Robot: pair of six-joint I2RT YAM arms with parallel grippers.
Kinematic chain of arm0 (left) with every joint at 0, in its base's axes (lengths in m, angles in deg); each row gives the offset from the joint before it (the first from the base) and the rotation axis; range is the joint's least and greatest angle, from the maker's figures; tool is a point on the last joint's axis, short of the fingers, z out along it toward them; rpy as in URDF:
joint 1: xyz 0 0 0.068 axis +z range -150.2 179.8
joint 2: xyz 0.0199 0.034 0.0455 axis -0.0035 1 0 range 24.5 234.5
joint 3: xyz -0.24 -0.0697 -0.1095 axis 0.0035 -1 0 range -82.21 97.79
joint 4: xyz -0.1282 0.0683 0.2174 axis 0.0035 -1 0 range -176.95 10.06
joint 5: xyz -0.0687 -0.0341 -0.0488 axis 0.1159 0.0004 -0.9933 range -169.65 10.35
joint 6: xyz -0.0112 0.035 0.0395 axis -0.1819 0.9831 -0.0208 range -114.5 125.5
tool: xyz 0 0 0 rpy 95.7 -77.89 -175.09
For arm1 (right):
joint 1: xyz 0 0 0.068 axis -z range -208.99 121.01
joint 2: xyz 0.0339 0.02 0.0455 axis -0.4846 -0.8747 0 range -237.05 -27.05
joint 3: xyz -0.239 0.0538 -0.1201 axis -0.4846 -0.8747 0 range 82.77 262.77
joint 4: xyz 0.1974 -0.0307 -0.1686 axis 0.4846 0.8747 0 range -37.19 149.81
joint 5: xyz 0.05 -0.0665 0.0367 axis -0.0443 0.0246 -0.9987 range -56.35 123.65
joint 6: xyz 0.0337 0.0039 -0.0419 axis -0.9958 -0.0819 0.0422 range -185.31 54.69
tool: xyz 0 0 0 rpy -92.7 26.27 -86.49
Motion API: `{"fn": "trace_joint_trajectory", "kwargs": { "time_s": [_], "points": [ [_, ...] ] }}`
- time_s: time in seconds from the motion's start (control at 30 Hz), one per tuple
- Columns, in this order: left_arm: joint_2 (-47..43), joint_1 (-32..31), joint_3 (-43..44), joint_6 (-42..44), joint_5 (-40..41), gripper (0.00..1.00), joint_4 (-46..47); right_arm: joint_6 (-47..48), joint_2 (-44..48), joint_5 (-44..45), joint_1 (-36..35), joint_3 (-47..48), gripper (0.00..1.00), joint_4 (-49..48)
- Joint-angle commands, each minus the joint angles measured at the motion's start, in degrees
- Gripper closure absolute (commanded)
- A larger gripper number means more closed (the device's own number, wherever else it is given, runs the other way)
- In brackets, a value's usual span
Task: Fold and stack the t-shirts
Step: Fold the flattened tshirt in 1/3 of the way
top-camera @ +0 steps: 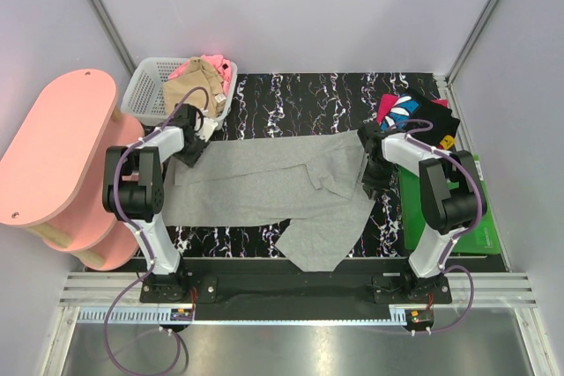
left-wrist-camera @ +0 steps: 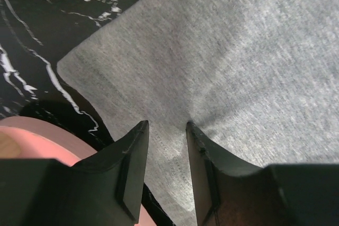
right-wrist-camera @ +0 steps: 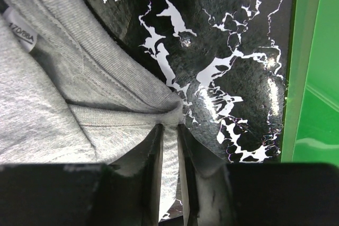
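The right gripper (right-wrist-camera: 169, 127) pinches one end of the light-grey t-shirt (top-camera: 256, 184) and the left gripper sits part open at the other, probably to pull it flat across the tabletop (top-camera: 300, 99) for folding.

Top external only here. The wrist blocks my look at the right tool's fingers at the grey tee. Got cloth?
Observer: Yes. The right wrist view shows the right tool pinched shut on a fold of the light-grey t-shirt, right beside the collar.
Operator: And the left tool?
Observer: In the left wrist view, the left tool straddles the cloth near a corner of the shirt. Creases run to one finger, but I can't tell whether it grips.
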Motion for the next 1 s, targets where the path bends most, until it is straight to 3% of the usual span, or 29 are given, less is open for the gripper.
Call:
{"fn": "trace_joint_trajectory", "kwargs": {
  "time_s": [0.0,0.43,0.63,0.97],
  "points": [
    [0.67,1.19,-2.64,2.82,3.17,0.60,3.16,-0.13,-1.19,1.19,0.90,-1.56,0.76,-3.47],
    [-3.47,4.26,-3.08,7.66,7.21,0.60,3.68,0.67,-1.72,-0.13,1.51,-3.58,0.77,-4.96],
    [-4.25,3.92,-1.32,5.82,5.20,0.60,1.85,0.93,-1.28,-0.74,1.78,-3.67,0.77,-5.05],
    [-16.45,-0.13,5.70,0.20,-3.41,0.56,-13.25,1.45,1.17,-2.24,1.78,0.28,0.79,-3.12]
  ]
}}
